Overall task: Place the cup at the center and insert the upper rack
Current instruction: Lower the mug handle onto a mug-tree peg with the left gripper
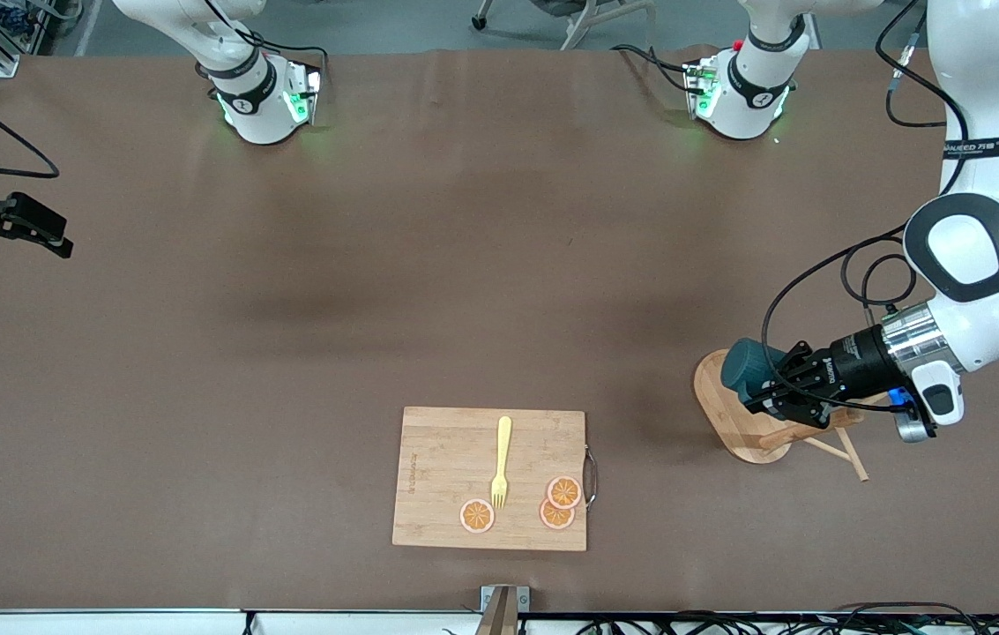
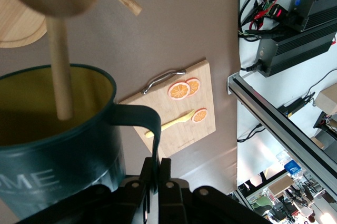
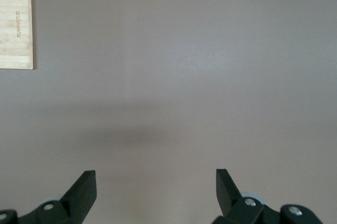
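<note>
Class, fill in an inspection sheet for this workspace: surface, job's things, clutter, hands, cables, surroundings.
Surface: brown table, bare in the middle.
Job's things: cup held by its handle over the upper rack at the left arm's end; a peg pokes into the cup.
Clutter: cutting board with a yellow fork and three orange slices.
Hands: left hand shut on the cup's handle; right hand open over bare table, waiting.
Cables: black cable looping along the left arm.
Surroundings: equipment and wiring off the table's edge.
</note>
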